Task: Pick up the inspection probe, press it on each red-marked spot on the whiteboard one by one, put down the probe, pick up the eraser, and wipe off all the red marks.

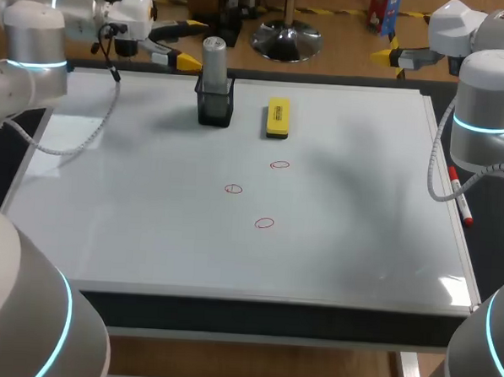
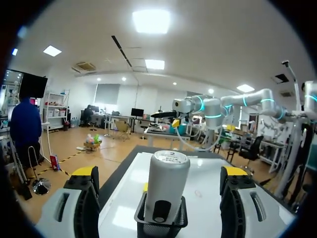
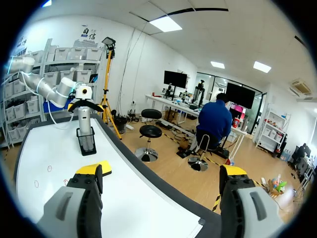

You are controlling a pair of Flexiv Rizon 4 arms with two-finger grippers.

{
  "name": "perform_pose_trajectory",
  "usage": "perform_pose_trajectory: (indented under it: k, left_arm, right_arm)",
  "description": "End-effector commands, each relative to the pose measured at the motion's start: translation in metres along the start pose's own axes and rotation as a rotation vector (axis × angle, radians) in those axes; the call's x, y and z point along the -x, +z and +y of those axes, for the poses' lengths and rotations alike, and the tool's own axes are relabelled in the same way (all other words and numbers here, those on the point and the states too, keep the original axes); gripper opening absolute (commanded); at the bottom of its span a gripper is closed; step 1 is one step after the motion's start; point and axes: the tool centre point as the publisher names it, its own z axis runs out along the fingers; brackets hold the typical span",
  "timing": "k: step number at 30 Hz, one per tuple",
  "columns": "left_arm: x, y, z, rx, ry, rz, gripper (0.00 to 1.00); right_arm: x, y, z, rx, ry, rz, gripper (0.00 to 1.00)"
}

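Starting: probe (image 1: 214, 61) in holder (image 1: 215, 110) at whiteboard's (image 1: 140, 233) far edge, eraser (image 1: 278, 119) beside, three marks (image 1: 233, 188) unwiped, left gripper (image 1: 189, 43) and right gripper (image 3: 162, 171) spread, empty.

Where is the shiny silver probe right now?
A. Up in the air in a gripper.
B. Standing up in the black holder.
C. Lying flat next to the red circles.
B: the probe stands upright in the black holder near the far edge of the whiteboard, beside the yellow eraser.
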Motion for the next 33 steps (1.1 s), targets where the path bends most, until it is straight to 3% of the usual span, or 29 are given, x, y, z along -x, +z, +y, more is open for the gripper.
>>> perform_pose_trajectory:
  k: [1, 12, 33]
  left_arm:
    - [0.000, 0.007, 0.007, -0.029, 0.001, 0.009, 1.00]
    - [-0.003, 0.020, 0.013, -0.042, 0.039, 0.067, 1.00]
    - [-0.008, 0.043, 0.023, -0.029, 0.070, 0.046, 1.00]
  right_arm:
    - [0.000, 0.000, 0.000, 0.000, 0.000, 0.000, 1.00]
    - [0.000, 0.000, 0.000, 0.000, 0.000, 0.000, 1.00]
    - [0.000, 0.000, 0.000, 0.000, 0.000, 0.000, 1.00]
